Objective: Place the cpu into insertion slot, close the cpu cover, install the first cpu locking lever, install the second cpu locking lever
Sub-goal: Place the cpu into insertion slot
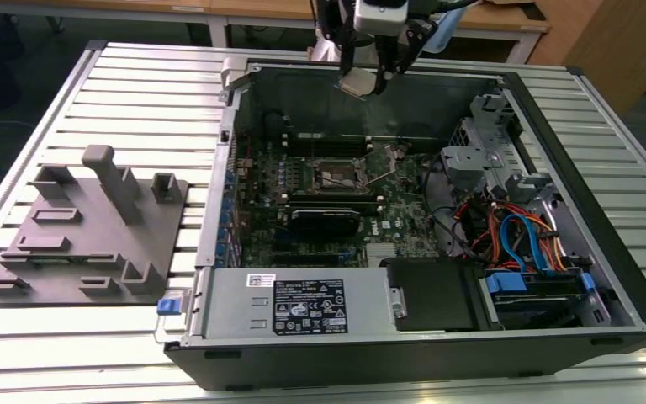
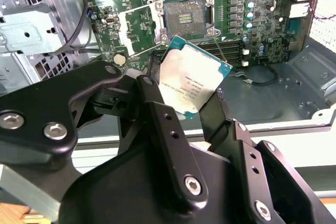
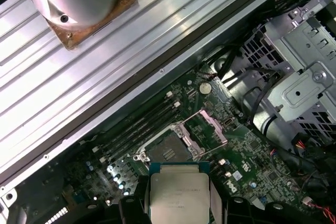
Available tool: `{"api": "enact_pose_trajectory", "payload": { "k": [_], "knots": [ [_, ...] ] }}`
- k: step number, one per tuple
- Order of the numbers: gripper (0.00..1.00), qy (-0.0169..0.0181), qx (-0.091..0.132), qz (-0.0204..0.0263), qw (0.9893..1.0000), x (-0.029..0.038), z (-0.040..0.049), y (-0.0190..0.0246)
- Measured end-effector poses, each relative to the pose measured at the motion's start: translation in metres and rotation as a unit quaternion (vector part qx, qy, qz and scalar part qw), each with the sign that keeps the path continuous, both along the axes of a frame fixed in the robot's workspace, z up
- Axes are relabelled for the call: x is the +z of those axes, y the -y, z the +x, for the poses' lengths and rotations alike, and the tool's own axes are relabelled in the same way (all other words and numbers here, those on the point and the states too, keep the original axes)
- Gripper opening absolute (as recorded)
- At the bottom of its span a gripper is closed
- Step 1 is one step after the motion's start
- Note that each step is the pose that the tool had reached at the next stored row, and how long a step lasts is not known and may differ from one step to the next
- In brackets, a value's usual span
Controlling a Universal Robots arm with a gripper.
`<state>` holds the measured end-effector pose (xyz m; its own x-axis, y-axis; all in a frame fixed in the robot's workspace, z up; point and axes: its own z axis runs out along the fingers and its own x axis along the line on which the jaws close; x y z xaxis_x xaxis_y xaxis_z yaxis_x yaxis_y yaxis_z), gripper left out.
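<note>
Tool [image 2: 182,100] clamped tight on the cpu [image 2: 195,72], aloft above the uncovered insertion slot [image 2: 185,17].

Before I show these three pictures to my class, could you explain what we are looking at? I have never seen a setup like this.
A robot arm works over an open computer case lying on a slatted metal table. The exterior view comes from a camera standing off the arm. Both wrist views come from cameras riding on it. The arm's jaws are shut on the cpu, a small square silver chip, held in the air and not yet in its socket. The socket is empty and the cpu cover is open. A grey moulded tray lies beside the case.
</note>
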<state>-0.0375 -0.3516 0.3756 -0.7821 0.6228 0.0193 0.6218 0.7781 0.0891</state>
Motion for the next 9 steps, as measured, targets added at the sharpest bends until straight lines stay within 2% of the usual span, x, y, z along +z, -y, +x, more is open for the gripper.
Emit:
{"api": "enact_pose_trajectory", "payload": {
  "k": [4, 9],
  "knots": [
    [0.54, 0.0, -0.027, 0.0, 0.9996, -0.0003, 0.0, 0.0],
    [0.54, -0.0001, -0.064, -0.0001, 0.998, -0.0006, 0.0, 0.0]
  ]
}}
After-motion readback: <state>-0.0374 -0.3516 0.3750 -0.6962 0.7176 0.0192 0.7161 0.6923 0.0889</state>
